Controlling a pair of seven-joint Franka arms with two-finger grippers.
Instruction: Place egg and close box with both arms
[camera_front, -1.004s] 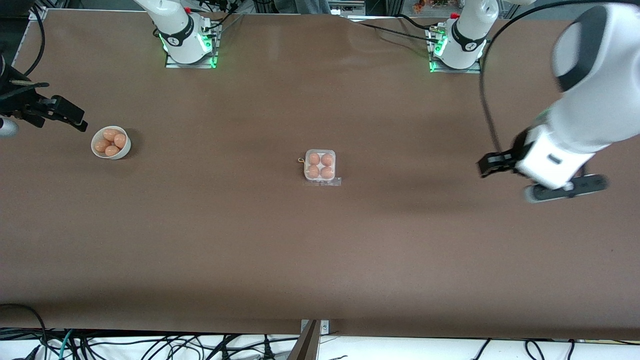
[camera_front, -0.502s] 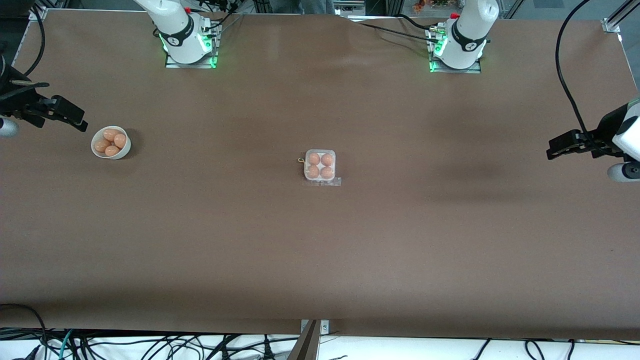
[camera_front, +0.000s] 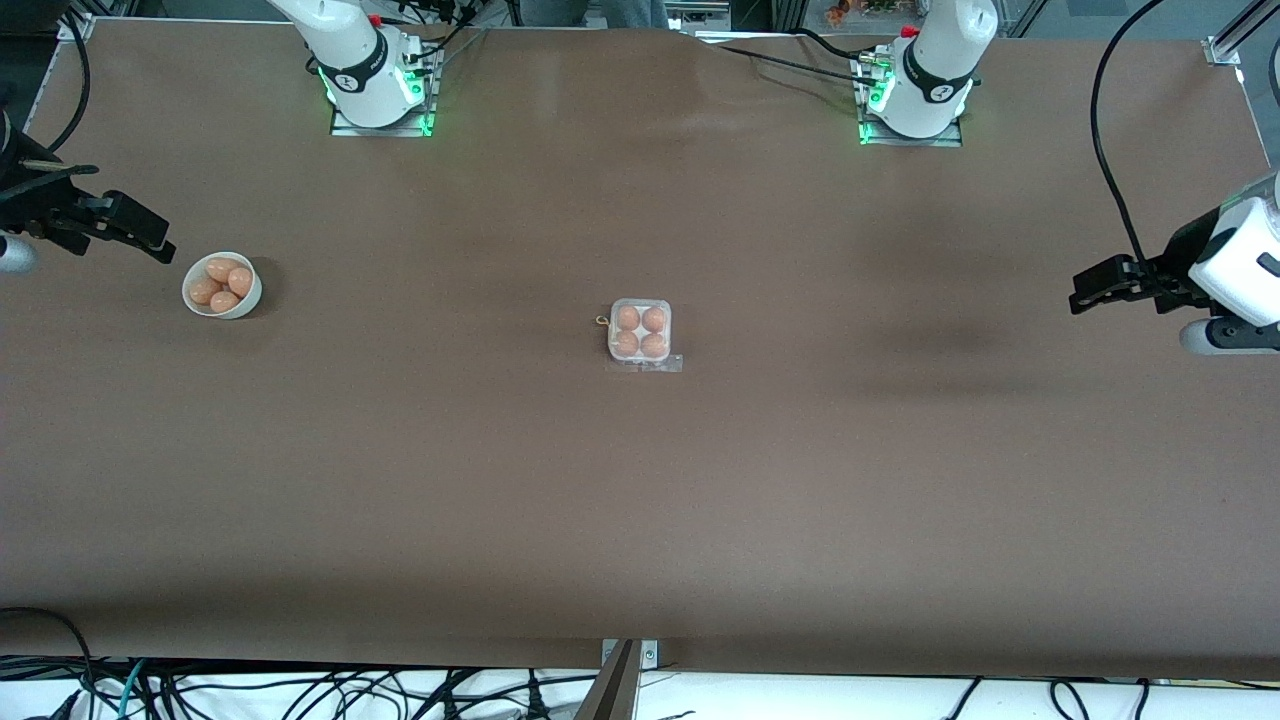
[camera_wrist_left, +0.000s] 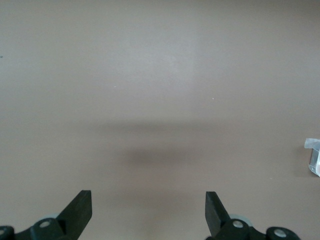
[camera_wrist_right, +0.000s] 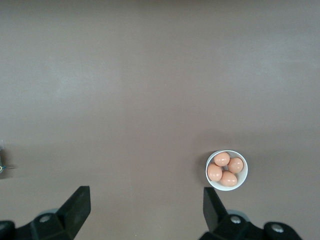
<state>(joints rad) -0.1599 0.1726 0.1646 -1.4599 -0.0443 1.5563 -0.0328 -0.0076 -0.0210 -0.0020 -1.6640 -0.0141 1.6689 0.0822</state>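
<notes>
I saw the small clear-plastic box (camera_front: 640, 334) mid-table, four eggs inside, lid apparently down. My left gripper (camera_front: 1090, 288) and right gripper (camera_front: 150, 240) hung spread at the table ends. I feared an unlatched lid springing open.

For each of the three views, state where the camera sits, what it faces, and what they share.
Front view: high across the table, facing both arm bases; shows the box, the bowl, left gripper, right gripper.
Left wrist view: looks down past open left gripper at bare table; box edge.
Right wrist view: looks down past open right gripper at bowl.
Shared: box.
</notes>
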